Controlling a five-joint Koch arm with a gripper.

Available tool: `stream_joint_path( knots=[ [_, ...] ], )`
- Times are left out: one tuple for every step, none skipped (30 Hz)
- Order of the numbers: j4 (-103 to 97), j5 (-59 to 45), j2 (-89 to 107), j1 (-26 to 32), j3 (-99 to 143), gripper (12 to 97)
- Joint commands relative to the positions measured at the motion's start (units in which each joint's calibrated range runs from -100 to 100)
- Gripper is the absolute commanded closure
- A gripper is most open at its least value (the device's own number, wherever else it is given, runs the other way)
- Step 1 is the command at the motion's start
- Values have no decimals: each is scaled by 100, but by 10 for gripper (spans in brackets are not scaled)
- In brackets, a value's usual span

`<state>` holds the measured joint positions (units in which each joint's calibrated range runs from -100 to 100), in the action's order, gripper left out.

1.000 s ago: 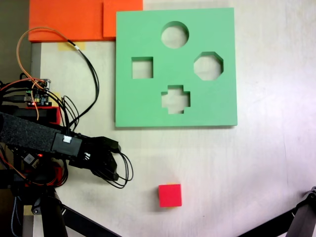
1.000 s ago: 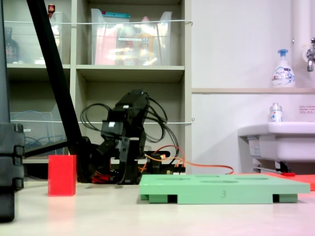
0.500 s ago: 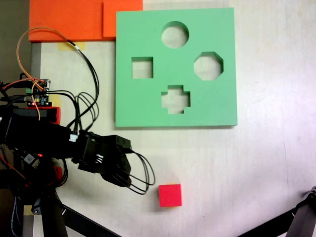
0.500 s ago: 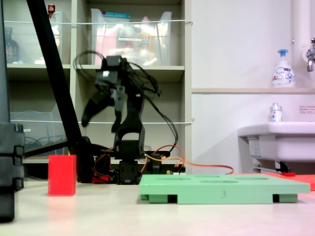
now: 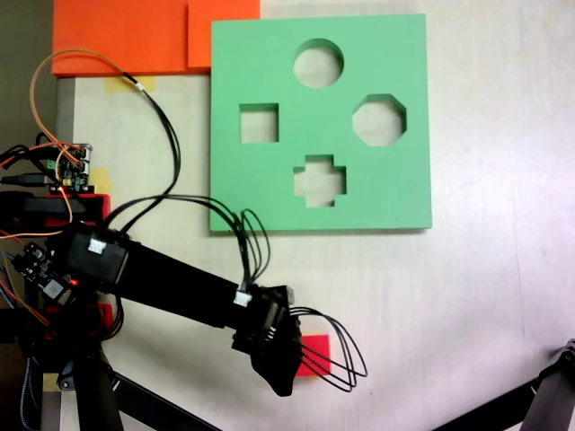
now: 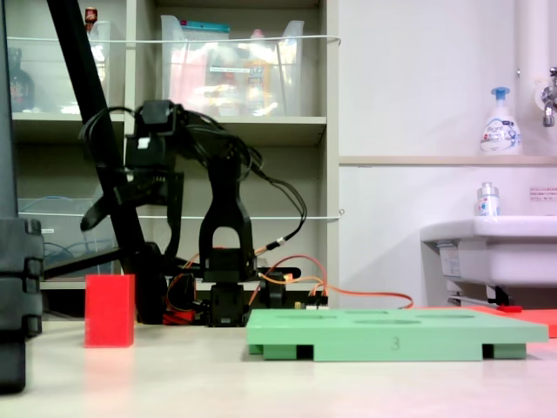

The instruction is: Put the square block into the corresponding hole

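Reaching out from its base, the arm bends down over the red block, the gripper hanging above it with jaws spread. The block sits on the table, well apart from the green board's square hole.

Lab — shelving, sink

orange foam sheets top left | soap bottle on ledge | sink
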<state>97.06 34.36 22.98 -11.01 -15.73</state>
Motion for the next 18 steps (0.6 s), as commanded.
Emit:
stream_joint_path(
  knots=[
    [111, -49, -231, -20, -401, 313],
    [63, -44, -371, -20, -451, 313],
    [53, -44, -678, -20, -591, 314],
    [53, -49, -902, -20, -710, 314],
    [43, -49, -1111, -20, -810, 314],
    [34, -49, -1321, -20, -950, 314],
    [34, -44, -1502, -20, -1069, 314],
    [24, -49, -1670, -29, -1179, 314],
    [24, -49, -1809, -34, -1279, 314],
    [5, -44, -1991, -44, -1368, 314],
    [-14, -49, -2103, -49, -1388, 314],
    [-72, -49, -2228, -54, -1388, 314],
    [-101, -49, -2326, -68, -1398, 314],
    [-120, -49, -2452, -68, -1388, 314],
    [-149, -49, -2536, -73, -1388, 315],
    [-169, -49, -2661, -78, -1388, 315],
    [-178, -49, -2731, -78, -1388, 318],
    [-217, -49, -2759, -83, -1388, 319]
  ],
)
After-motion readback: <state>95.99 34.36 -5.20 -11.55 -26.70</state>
